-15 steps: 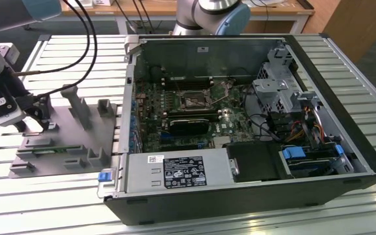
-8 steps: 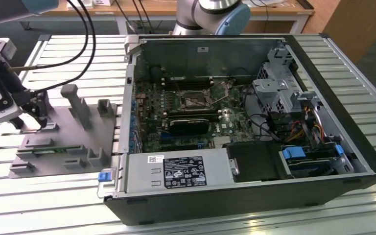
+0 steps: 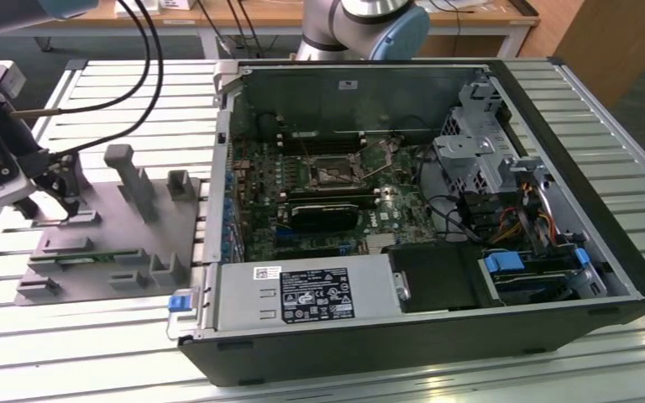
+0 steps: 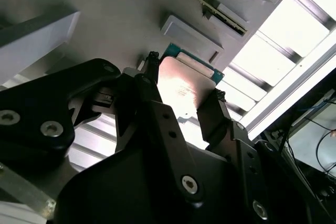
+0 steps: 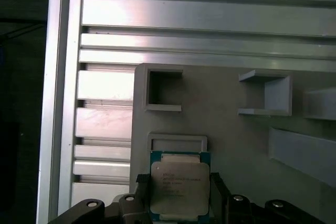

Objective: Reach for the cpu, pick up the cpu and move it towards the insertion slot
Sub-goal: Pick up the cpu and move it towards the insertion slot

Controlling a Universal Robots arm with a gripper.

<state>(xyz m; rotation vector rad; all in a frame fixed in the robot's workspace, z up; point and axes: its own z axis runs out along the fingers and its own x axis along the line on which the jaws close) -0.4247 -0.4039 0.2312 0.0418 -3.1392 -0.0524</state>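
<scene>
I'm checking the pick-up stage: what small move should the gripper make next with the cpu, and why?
Probably a short straight lift. The gripper looks shut, fingers against opposite edges of the cpu, which seems to lie flat on the grey fixture beside raised blocks, far from the insertion slot in the case.

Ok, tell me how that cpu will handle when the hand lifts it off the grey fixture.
Probably stiff: the cpu is a thin flat plate with a metal lid, so it shouldn't flex. Likely light, being so thin. Its smooth, shiny lid and narrow edges may slip or tilt in the hand, which sits around it on the grey fixture.
</scene>
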